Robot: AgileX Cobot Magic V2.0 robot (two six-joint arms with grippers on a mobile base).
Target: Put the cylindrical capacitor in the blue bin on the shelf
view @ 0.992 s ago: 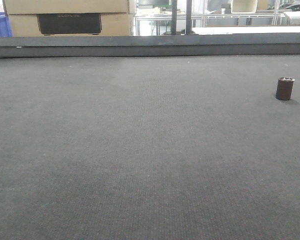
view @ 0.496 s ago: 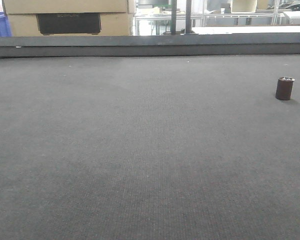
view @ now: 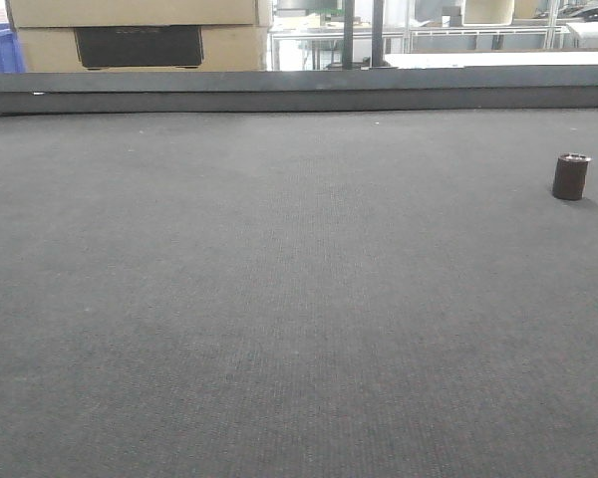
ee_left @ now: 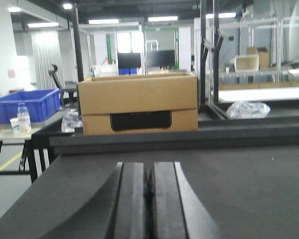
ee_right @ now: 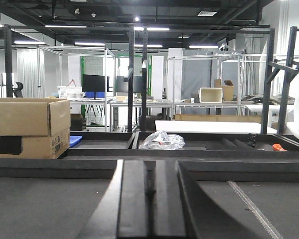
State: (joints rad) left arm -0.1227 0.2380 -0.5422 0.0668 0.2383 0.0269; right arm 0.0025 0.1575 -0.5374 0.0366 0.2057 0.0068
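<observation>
Dark grey fabric-covered tabletop [view: 279, 299] carries the cylindrical capacitor [view: 570, 176], standing upright at far right

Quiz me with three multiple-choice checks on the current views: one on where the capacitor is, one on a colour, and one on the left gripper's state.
1. In the front view, where does the cylindrical capacitor stand on the dark mat?
A. far right
B. centre
C. near left corner

2. In the left wrist view, what colour is the crate to the left of the cardboard box?
A. red
B. blue
C. green

3. How is the left gripper?
A. wide open
B. shut, empty
C. shut on the capacitor

Answers:
1 A, it stands upright near the picture's right edge.
2 B, its walls are plainly blue.
3 B, the fingers meet with nothing between them.
</observation>
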